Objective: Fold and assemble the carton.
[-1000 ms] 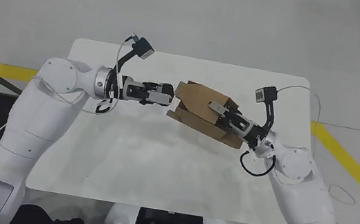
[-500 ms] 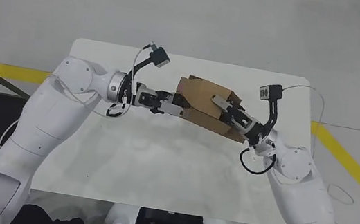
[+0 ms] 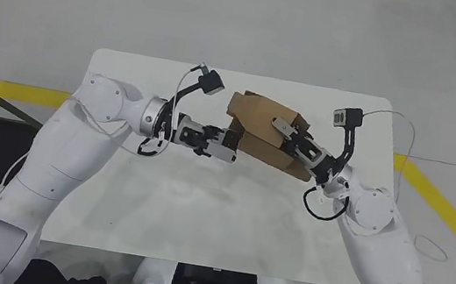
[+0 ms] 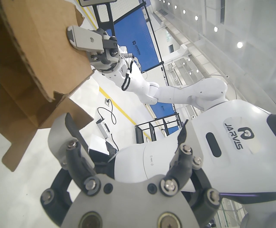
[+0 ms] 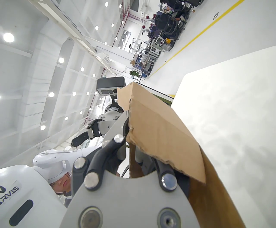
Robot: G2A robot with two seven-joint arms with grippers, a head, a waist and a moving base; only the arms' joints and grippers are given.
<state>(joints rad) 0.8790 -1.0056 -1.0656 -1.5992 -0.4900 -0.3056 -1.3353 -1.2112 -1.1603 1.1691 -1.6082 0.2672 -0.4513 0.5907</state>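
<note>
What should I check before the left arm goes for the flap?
1. Right gripper clamped on carton: ok, pressed flat on a wall panel.
2. Left gripper open and empty: ok.
3. Loose flap inside the left gripper's opening: not ok, it lies beside one finger.
4. Flap touching that finger: cannot tell.
5. Carton end closed: not ok, flaps hang open.

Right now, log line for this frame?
carton: flaps unfolded | right pincer: shut on carton wall | left pincer: open, beside a flap
</note>
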